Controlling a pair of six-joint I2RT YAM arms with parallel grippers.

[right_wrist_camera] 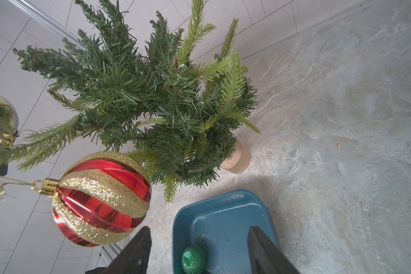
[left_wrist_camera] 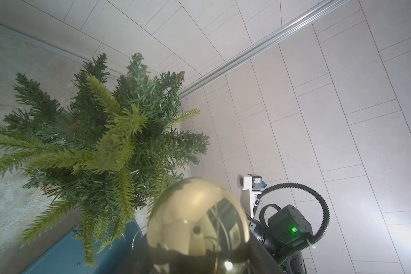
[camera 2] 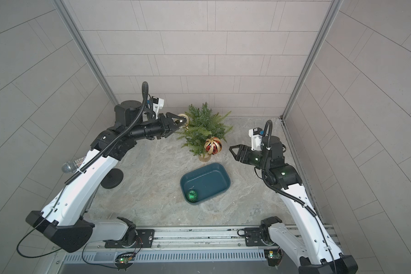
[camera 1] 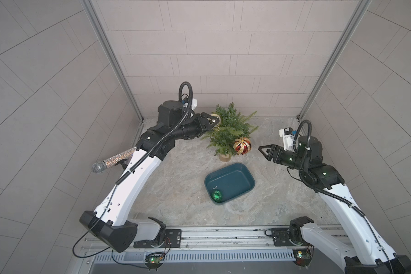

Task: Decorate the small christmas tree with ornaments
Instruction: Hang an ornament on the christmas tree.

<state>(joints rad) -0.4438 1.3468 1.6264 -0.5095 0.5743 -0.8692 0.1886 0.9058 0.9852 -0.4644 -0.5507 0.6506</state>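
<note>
step: hanging gold ball (camera 1: 216,116) at 10 o'clock of tree (camera 1: 231,129); left hand (camera 1: 214,123) half-closed round it. nxt prob: hook it on a branch, release. right hand (camera 1: 262,151) wide apart, empty.

Striped red-and-gold ball (camera 1: 242,146), gold ball (camera 1: 215,118), green glitter ball (camera 1: 217,195), teal tray (camera 1: 233,180).

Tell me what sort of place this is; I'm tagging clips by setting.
Probably a robot test cell, not a home: two arms bolted to a metal rail, tile-look wall panels framed by aluminium posts, and a stone-look tabletop holding a small christmas tree and a teal tub.
</note>
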